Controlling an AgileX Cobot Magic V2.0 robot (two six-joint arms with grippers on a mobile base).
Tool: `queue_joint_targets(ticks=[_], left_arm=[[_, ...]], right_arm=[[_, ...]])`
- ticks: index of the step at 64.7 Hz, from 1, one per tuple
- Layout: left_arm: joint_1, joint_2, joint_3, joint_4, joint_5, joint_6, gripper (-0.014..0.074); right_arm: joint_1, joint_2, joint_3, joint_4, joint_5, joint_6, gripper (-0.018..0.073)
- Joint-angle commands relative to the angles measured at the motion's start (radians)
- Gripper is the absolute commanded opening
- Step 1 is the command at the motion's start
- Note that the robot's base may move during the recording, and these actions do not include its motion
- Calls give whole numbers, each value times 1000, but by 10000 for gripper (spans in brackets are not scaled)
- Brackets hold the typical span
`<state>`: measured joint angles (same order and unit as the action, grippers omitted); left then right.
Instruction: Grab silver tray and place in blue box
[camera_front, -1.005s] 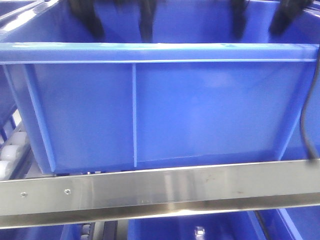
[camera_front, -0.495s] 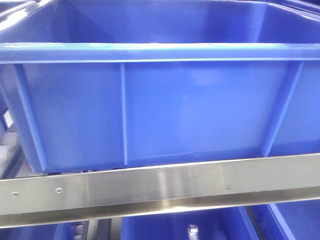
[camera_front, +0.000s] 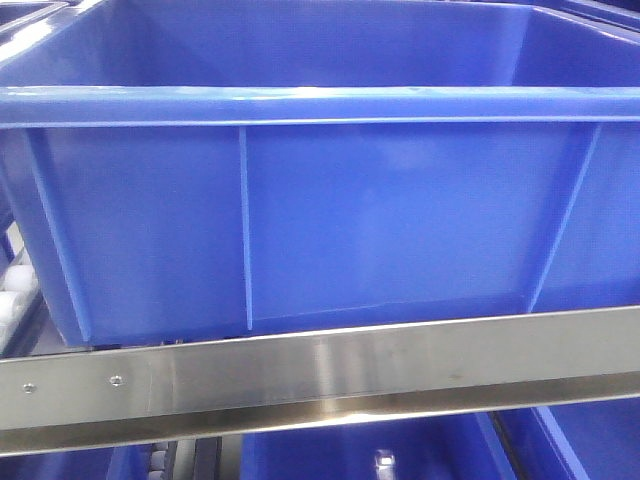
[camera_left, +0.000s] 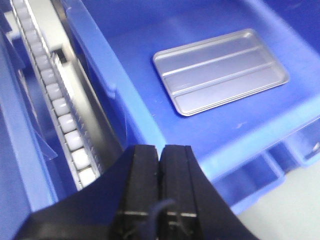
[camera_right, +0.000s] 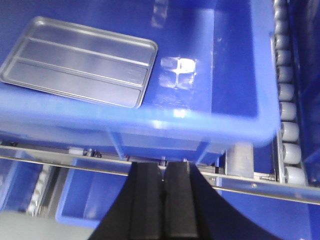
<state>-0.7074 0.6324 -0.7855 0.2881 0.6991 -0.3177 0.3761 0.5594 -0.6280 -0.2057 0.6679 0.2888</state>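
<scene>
Silver tray (camera_left: 220, 71) lies flat on the floor of the blue box (camera_left: 150, 45), beyond and to the right of the left hand (camera_left: 160, 165), whose fingers are pressed together on nothing. The right hand (camera_right: 163, 182) is likewise clenched and empty outside the box's near rim, the tray ahead to its left. White rollers (camera_right: 289, 135) run beside the box.

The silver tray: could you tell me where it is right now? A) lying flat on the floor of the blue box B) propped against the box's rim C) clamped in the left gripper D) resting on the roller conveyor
A: the silver tray lies flat on the floor of the blue box, with both grippers shut and empty outside it.
</scene>
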Motion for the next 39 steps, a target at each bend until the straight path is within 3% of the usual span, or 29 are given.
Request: queue_joint_targets(ticks=[1,16,39], left_arm=[[-8,-101,51,6,-125,0,-96],[-8,-291,174,-9,-142,0,-96],[-8,-308,181,-29,-137,0,-97]], right_arm=[[0,-117,54,-18,-105,-10,55],[0,-383,186,-19,-155,-10,55],[0,-397,192,-19,-171,-10,55]])
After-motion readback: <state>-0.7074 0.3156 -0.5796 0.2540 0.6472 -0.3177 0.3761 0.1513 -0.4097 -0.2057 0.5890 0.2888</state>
